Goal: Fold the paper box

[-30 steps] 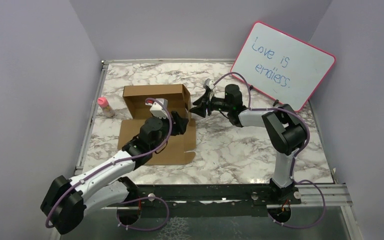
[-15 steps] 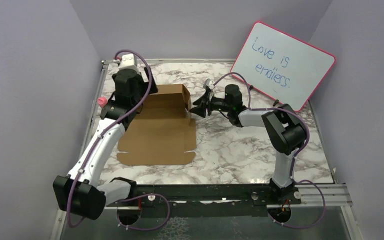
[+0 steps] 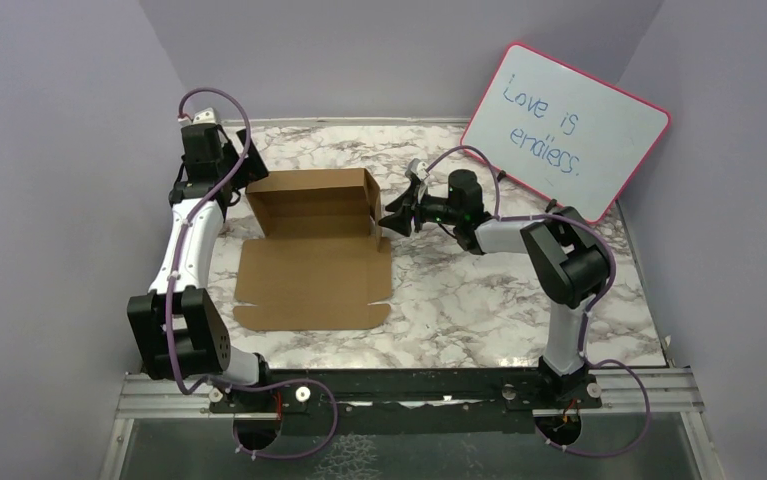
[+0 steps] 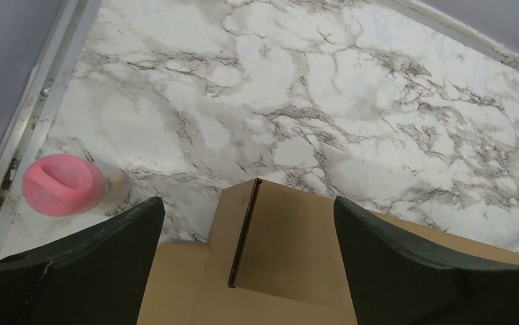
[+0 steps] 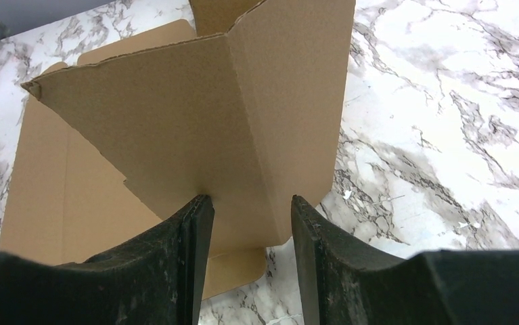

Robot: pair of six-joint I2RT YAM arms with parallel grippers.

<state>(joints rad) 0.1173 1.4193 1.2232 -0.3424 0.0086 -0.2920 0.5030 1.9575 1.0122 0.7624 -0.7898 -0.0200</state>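
Box (image 3: 314, 270) half folded — rear walls up, front flat (unfolded); left gripper (image 4: 247, 210) wide, right gripper (image 5: 250, 203) half-open, hold unclear.

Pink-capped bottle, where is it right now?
Left wrist view: pink-capped bottle stands on the marble table by its left rail, just left of the paper box's upright corner.

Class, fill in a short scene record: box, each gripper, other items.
Box: plain brown cardboard mailer box, far half's walls raised, near panel flat on marble-patterned table
Left gripper: open, empty, above box's far-left corner
Right gripper: astride box's right side flap; grip unclear
Other items: pink-capped small bottle; pink-framed whiteboard
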